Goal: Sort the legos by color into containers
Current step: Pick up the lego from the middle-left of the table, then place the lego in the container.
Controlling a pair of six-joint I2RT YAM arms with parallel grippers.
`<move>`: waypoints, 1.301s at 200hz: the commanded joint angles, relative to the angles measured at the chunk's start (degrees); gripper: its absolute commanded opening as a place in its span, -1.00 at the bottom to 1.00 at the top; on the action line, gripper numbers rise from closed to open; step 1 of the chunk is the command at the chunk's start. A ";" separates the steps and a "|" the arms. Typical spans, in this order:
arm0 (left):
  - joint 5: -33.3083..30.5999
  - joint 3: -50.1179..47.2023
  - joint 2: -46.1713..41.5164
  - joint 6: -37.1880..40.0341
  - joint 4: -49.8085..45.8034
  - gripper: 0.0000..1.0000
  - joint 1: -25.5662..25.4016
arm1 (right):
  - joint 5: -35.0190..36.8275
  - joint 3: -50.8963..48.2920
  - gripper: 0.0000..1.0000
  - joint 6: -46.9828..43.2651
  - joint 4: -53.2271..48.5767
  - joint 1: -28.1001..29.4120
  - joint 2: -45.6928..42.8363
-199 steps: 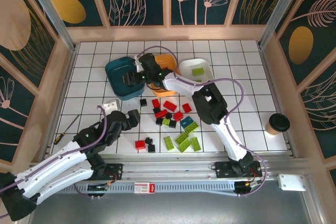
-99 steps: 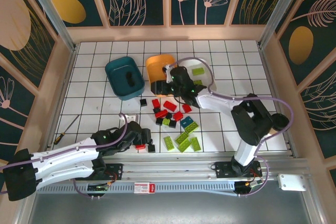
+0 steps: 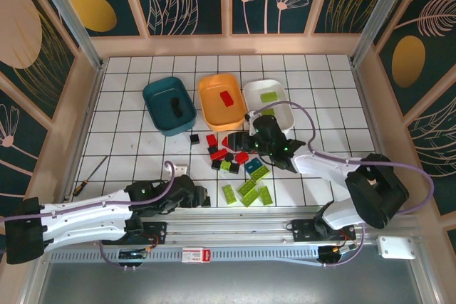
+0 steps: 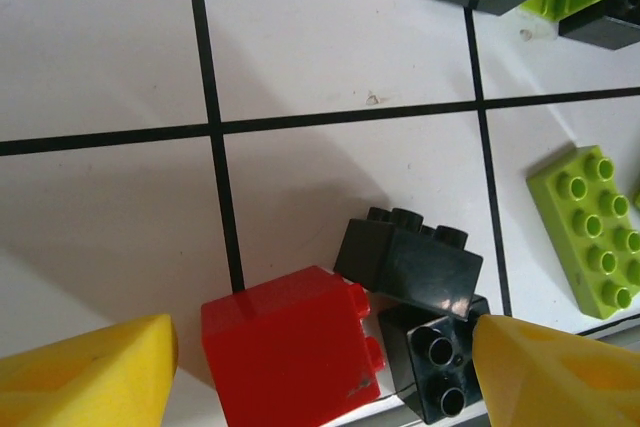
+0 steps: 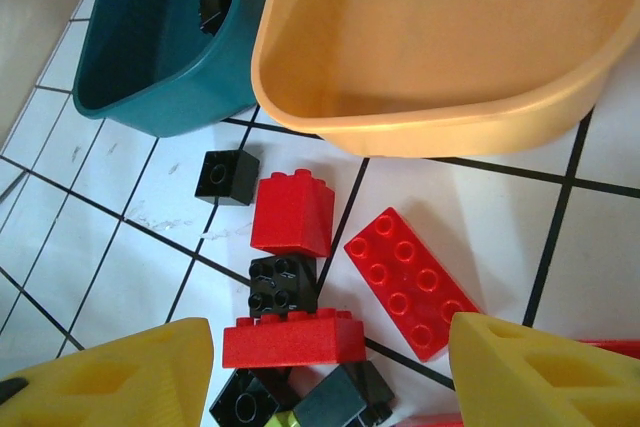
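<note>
Left claw [image 4: 320,345] stands wide and holds nothing. It straddles a red brick [image 4: 290,362] with a black brick [image 4: 435,372] just beside it at 3 o'clock. Right claw [image 5: 325,352] also gapes empty above the main pile at the desk's [image 3: 128,140] centre, with a red two-by-four brick [image 5: 413,282] at its 1 o'clock. From that pile the teal tub [image 3: 169,105] sits at 10 o'clock, the orange tub [image 3: 214,108] at 12 and the white tub [image 3: 256,90] at 1. These bricks look light, rigid and slick, so they are likely to skid or tip. Pinch the flat opposite walls, not the studs, and watch that crowding black neighbour.
</note>
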 commanded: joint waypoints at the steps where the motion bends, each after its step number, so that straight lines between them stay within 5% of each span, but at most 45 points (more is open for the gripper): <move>1: -1.06 0.02 2.14 -1.28 -1.68 0.52 -0.66 | 2.53 -1.60 0.28 1.01 0.55 -0.50 -2.45; 83: -1.90 0.47 8.26 1.60 2.77 0.14 -0.71 | 2.47 -3.93 0.28 0.99 -1.30 -4.28 -8.35; 121: -3.91 2.77 9.54 1.79 1.13 -0.41 -0.74 | 2.44 -4.53 0.28 0.92 -1.97 -5.17 -9.84; 158: -11.58 8.08 2.96 1.91 -5.97 -0.47 -0.03 | 2.64 -5.55 0.29 0.92 -2.28 -6.22 -12.26; 204: -8.93 18.97 6.21 18.49 2.84 -0.49 13.13 | 2.07 -7.29 0.29 1.62 -2.28 -8.47 -15.54; 260: 5.66 40.76 33.79 29.56 19.51 -0.54 26.97 | 0.73 -9.68 0.29 2.07 -3.69 -8.97 -16.58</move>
